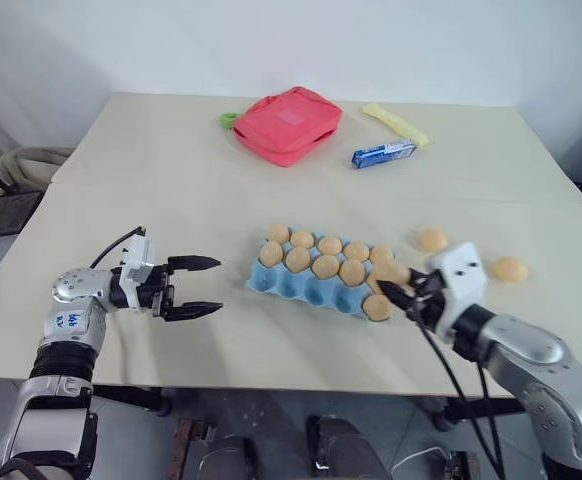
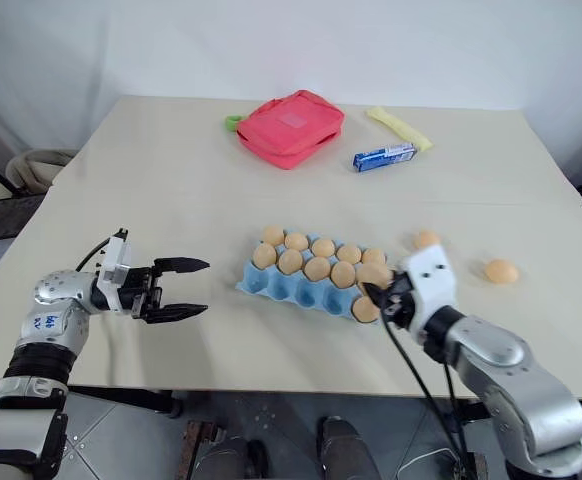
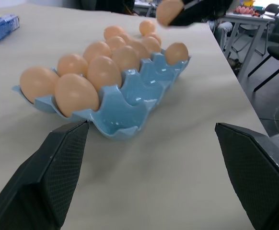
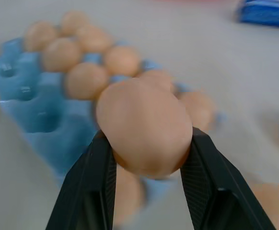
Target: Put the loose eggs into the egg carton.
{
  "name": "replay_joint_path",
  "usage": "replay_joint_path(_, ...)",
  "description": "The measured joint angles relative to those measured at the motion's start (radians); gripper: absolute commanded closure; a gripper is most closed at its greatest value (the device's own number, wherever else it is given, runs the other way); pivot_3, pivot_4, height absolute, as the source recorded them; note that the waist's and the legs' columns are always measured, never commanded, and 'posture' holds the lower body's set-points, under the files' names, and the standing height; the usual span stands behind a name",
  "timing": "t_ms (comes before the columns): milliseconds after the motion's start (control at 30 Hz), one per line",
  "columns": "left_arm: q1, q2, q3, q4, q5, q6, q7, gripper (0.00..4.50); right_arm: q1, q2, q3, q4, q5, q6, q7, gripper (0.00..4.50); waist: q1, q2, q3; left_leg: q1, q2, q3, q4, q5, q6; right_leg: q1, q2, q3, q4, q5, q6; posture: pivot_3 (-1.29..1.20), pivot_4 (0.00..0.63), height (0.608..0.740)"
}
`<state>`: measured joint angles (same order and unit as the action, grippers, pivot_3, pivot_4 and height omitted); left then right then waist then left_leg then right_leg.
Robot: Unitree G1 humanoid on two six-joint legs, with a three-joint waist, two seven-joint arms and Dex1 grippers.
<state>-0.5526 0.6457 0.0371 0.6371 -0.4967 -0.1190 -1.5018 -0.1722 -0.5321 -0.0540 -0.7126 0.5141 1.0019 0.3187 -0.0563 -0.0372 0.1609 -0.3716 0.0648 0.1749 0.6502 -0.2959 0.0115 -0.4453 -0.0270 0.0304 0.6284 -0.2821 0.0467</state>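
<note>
The right gripper [image 4: 146, 143] is clamped on one egg [image 4: 146, 127], holding it just above the right end of the egg carton [image 1: 301, 285]. Three more loose eggs [image 1: 432, 239] lie on the table [image 1: 171, 200] right of the carton. The left gripper [image 1: 193, 288] waits wide apart, left of the carton. Eggs look light, smooth and brittle — best pinched gently across the middle.

Arms: silver-grey metal shells, black joints.
Wrists: white housings, black cables.
Left gripper [image 1: 203, 287]: two black fingers.
Marking: blue lettering, left forearm.
</note>
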Motion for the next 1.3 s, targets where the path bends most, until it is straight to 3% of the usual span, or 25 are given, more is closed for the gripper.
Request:
replay_joint_path(100,-0.005,-0.004,-0.001,0.004,0.005,-0.004,0.0,0.0,-0.065,0.003,0.118,0.042,-0.006,0.044,0.004,2.91,0.001,0.0,0.0,-0.002,0.0,0.0,0.0,-0.001,0.0,-0.001,0.0,-0.001,0.0,0.0,0.001,0.0,0.15,0.74)
replay_joint_path(333,0.0,-0.003,0.003,-0.004,0.007,-0.004,0.0,0.0,-0.142,0.01,0.216,0.09,-0.049,0.067,0.004,2.91,0.002,0.0,0.0,-0.004,0.0,0.0,0.001,-0.002,0.0,-0.003,0.0,-0.001,-0.002,-0.001,0.002,0.0,0.15,0.74)
replay_joint_path(633,0.02,-0.001,0.023,-0.02,0.007,-0.004,0.0,0.0,-0.146,-0.039,0.236,0.09,-0.076,0.072,0.029,0.02,0.002,-0.001,0.0,-0.004,0.0,0.0,0.002,-0.002,0.001,-0.002,0.0,-0.002,0.0,0.0,0.003,0.0,0.15,0.74)
replay_joint_path(967,0.02,-0.001,0.025,-0.032,0.008,-0.004,0.001,0.0,-0.162,-0.092,0.2,0.078,-0.072,0.088,0.072,0.02,0.0,-0.001,0.0,-0.004,0.0,0.0,0.001,-0.003,0.001,-0.003,0.0,-0.001,-0.001,0.0,0.003,0.0,0.15,0.74)
replay_joint_path(1300,0.018,-0.005,0.025,-0.031,0.01,-0.009,0.001,0.0,-0.224,0.003,0.208,0.066,-0.051,0.099,0.071,0.02,0.002,-0.001,0.0,-0.004,0.0,0.0,0.001,-0.003,0.001,-0.003,0.0,-0.002,-0.001,0.0,0.003,0.0,0.15,0.74)
